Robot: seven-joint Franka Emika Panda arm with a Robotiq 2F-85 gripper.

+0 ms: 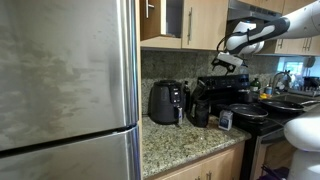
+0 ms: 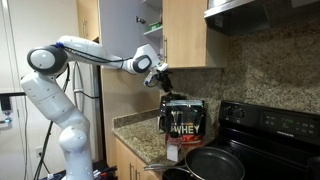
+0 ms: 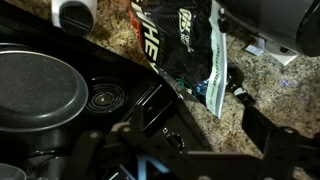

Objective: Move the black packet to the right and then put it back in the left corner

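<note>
Two legs make up this task, and the first grasp looks to be the step in hand. The gripper (image 2: 162, 82) hangs above the black whey packet (image 2: 183, 124), its fingers (image 3: 266, 132) apart and empty. The packet stands upright on the granite countertop (image 2: 130, 125) between air fryer (image 1: 165, 102) and stove (image 2: 275, 125), below the fingers and untouched. Next, the gripper needs to move sideways toward the pouch as it descends and close across the pouch's top.

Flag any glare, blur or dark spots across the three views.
In an exterior view the fridge door shows smeared reflections across the picture's left half, and a white out-of-focus blob sits bottom right. In an exterior view the black packet is sharp, its WHEY print legible, in dim shade under the cabinet. Wrist view: dark overall, with sheen on the packet's plastic.
</note>
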